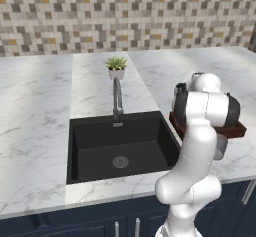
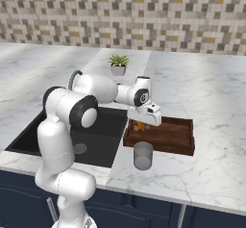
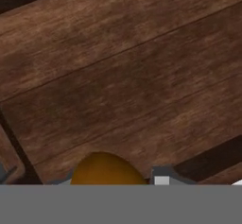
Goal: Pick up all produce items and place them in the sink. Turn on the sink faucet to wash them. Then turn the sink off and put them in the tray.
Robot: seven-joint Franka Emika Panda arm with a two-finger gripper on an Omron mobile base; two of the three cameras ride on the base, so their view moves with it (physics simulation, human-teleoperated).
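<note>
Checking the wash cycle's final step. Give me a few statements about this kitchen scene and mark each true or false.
1. The hand is over the wooden tray. True.
2. The mushroom lies in the sink. False: it sits between the hand's fingers, above the tray floor.
3. A grey cup stands on the counter in front of the tray. True.
4. Water streams from the faucet. False: none is visible.
5. The potted plant stands inside the tray. False: it stands behind the faucet.
</note>
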